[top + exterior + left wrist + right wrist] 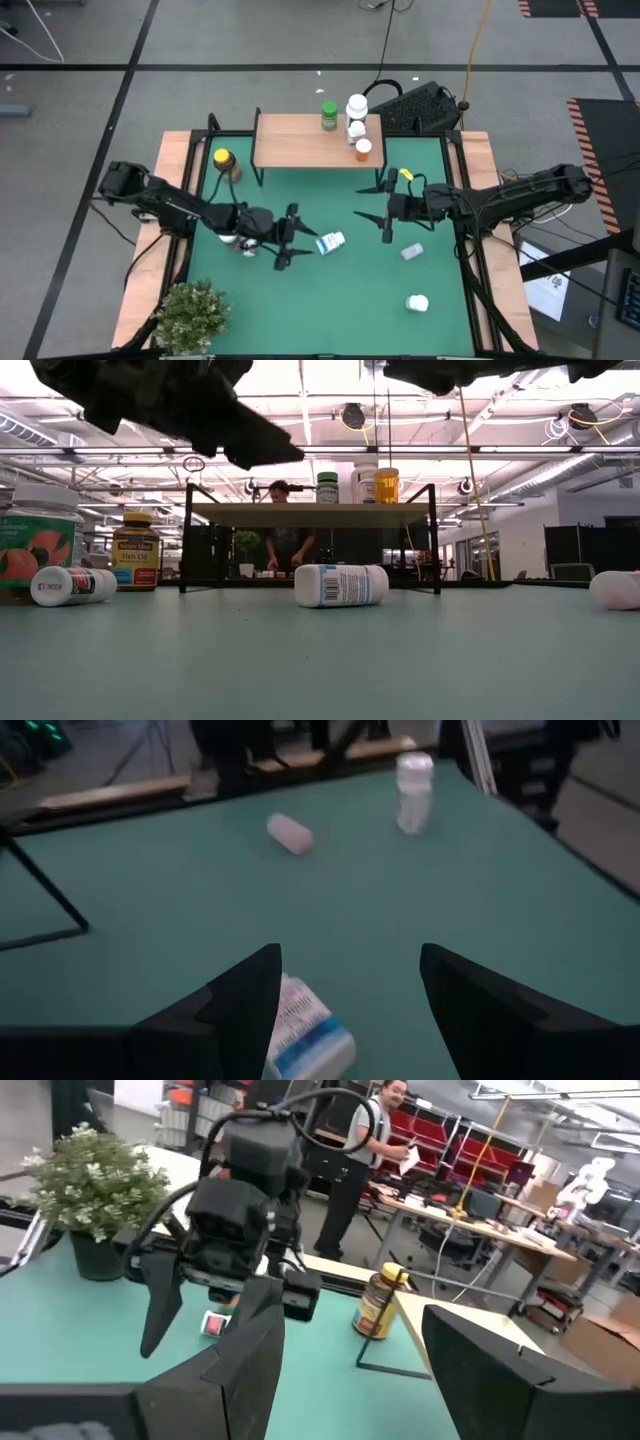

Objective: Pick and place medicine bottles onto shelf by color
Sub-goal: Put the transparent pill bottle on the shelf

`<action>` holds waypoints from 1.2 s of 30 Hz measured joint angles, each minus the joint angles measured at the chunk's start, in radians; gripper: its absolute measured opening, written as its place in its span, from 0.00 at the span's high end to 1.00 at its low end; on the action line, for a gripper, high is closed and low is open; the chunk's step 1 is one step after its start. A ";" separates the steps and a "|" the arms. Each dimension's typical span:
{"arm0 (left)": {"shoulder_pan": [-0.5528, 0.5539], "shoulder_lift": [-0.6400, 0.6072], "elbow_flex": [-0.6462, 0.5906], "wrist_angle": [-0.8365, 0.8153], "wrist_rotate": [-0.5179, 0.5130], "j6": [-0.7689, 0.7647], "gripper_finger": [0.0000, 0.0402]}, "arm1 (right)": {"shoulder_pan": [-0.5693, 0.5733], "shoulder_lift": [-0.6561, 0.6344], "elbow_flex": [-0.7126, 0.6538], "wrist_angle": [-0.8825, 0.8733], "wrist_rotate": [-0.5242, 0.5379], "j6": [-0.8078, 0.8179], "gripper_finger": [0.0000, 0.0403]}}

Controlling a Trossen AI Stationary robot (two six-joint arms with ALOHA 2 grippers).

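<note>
Green mat (350, 300) inside a wooden frame, open workshop beyond with a person at a far bench. Light-wood shelf (300, 145) on black legs at the far edge of the mat; on its right end a green bottle (328, 116), a cluster of white bottles (356, 115) and a white-capped orange bottle (363, 149). Beside the shelf's left end, on the mat, an amber yellow-capped bottle (224, 162), upright. Lying on the mat: blue-and-white bottle (331, 242) at centre, a white bottle (412, 252) to its right; another white bottle (417, 302) stands nearer the front edge. Potted plant (190, 315) at the front left corner.

Left gripper (293, 239) well above the mat, fingers spread, nothing between them; blue-and-white bottle just beyond the fingertips and, in the left wrist view, off toward one finger rather than centred in the gap. Right gripper (387, 210) above the centre right of the mat, fingers likewise spread and empty, moving.

Step in hand, as judged: approach to the blue-and-white bottle, before any grasp. Next move calls for a sideways correction to centre the bottle between the fingers, a short advance, then closure across the barrel. Risk: a rolling bottle if nudged by one finger first. Placement afterwards on the shelf, apart from the other colour groups.
</note>
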 joint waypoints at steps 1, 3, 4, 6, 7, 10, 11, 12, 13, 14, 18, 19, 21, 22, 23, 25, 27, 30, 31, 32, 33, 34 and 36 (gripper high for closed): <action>-0.005 0.011 0.000 -0.001 0.000 0.005 0.40 | 0.005 0.000 0.000 -0.006 0.001 0.004 0.43; -0.012 0.028 0.000 -0.001 0.000 0.013 0.40 | 0.017 0.000 0.000 -0.015 0.002 0.026 0.43; -0.014 0.034 0.000 -0.001 0.000 0.012 0.40 | 0.023 0.002 0.000 -0.013 0.002 0.029 0.43; -0.017 0.040 0.000 0.000 0.000 0.008 0.40 | 0.033 0.011 0.001 0.008 0.001 0.024 0.43; -0.018 0.040 0.000 -0.001 0.000 0.002 0.40 | 0.039 0.013 0.004 0.009 0.001 0.021 0.43; -0.018 0.040 0.000 -0.003 -0.001 -0.026 0.40 | 0.054 0.031 0.038 0.022 0.003 0.019 0.43; -0.018 0.040 0.000 -0.003 -0.001 -0.033 0.40 | 0.059 0.041 0.048 0.024 0.003 0.019 0.43; -0.018 0.040 0.000 -0.003 -0.001 -0.034 0.40 | 0.063 0.049 0.055 0.020 0.002 0.017 0.43; -0.017 0.040 0.000 -0.003 -0.001 -0.034 0.40 | 0.066 0.060 0.060 0.016 0.002 0.016 0.43; -0.017 0.040 0.000 -0.003 -0.001 -0.034 0.40 | 0.066 0.072 0.066 0.015 0.001 0.015 0.43; -0.017 0.040 0.000 -0.007 -0.001 -0.035 0.40 | 0.063 0.103 0.077 0.017 0.003 0.014 0.43; -0.017 0.040 0.000 -0.006 -0.001 -0.035 0.40 | 0.061 0.110 0.077 0.022 0.003 0.015 0.43; -0.017 0.040 0.000 -0.006 -0.001 -0.039 0.40 | 0.060 0.120 0.077 0.029 0.002 0.021 0.43; -0.017 0.040 0.000 -0.006 -0.001 -0.041 0.40 | 0.060 0.124 0.077 0.034 0.002 0.022 0.43; -0.019 0.040 0.000 -0.006 -0.002 -0.041 0.40 | 0.060 0.129 0.078 0.044 0.002 0.023 0.43; -0.019 0.040 0.000 -0.006 -0.002 -0.036 0.40 | 0.060 0.148 0.102 0.031 0.004 0.031 0.43; -0.019 0.050 0.000 0.019 -0.002 -0.031 0.40 | 0.060 0.182 0.146 -0.023 0.005 0.051 0.43; -0.019 0.056 0.000 0.039 -0.003 -0.029 0.40 | 0.065 0.254 0.220 -0.078 0.005 0.052 0.43; -0.019 0.066 0.001 0.057 -0.003 -0.029 0.40 | 0.070 0.276 0.240 -0.090 0.005 0.050 0.43; -0.019 0.080 0.002 0.069 -0.005 -0.029 0.40 | 0.073 0.300 0.257 -0.095 0.005 0.050 0.43; -0.019 0.090 0.002 0.065 -0.013 -0.030 0.40 | 0.074 0.323 0.278 -0.099 0.004 0.049 0.43; -0.019 0.098 0.000 0.059 -0.024 -0.033 0.40 | 0.077 0.342 0.295 -0.107 0.002 0.048 0.43; -0.019 0.133 0.005 0.097 -0.031 -0.034 0.40 | 0.078 0.370 0.325 -0.146 0.003 0.052 0.43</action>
